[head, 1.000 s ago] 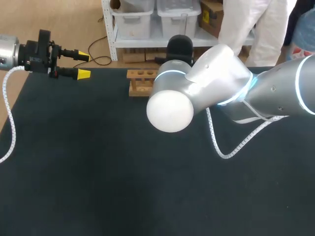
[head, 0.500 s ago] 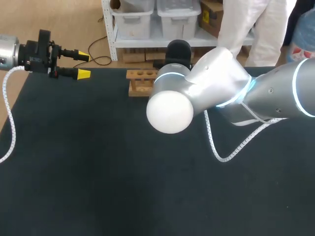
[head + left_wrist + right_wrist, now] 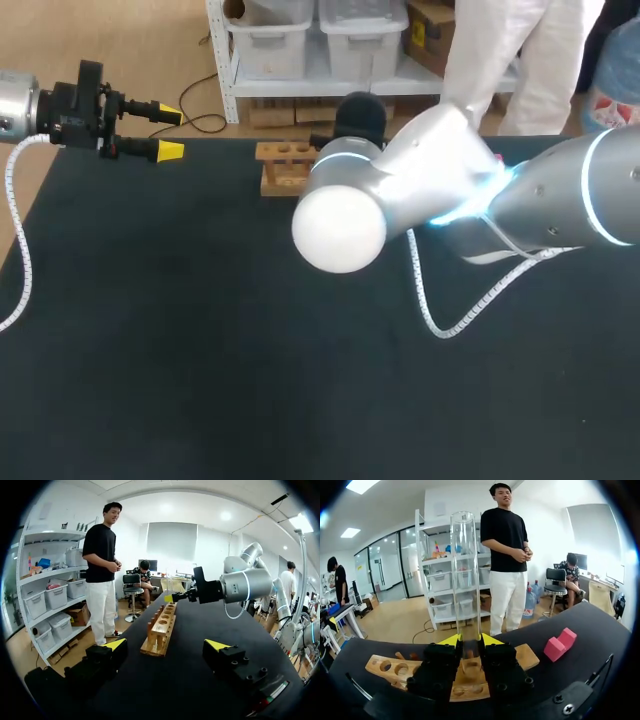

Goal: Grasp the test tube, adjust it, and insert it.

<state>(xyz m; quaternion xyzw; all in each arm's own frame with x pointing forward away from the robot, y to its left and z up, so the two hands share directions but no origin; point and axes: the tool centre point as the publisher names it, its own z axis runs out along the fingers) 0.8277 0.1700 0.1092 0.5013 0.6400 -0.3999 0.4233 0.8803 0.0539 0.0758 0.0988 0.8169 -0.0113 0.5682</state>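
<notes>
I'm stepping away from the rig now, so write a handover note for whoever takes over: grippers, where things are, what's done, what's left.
Right gripper: shut on the test tube, held upright in the wooden rack.
Left gripper: open, empty, near the far left corner of the table, away from the rack.
Done: tube grasped, upright.
Left: release it. Its lower end, already in a rack hole, is hidden by the gripper, so check it is seated first.

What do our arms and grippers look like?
Left arm and right arm are silver-grey and rounded; the right has glowing blue-white rings. A white coiled cable trails from each. Left gripper and right gripper: black blocky bodies, yellow wedge fingertips.
</notes>
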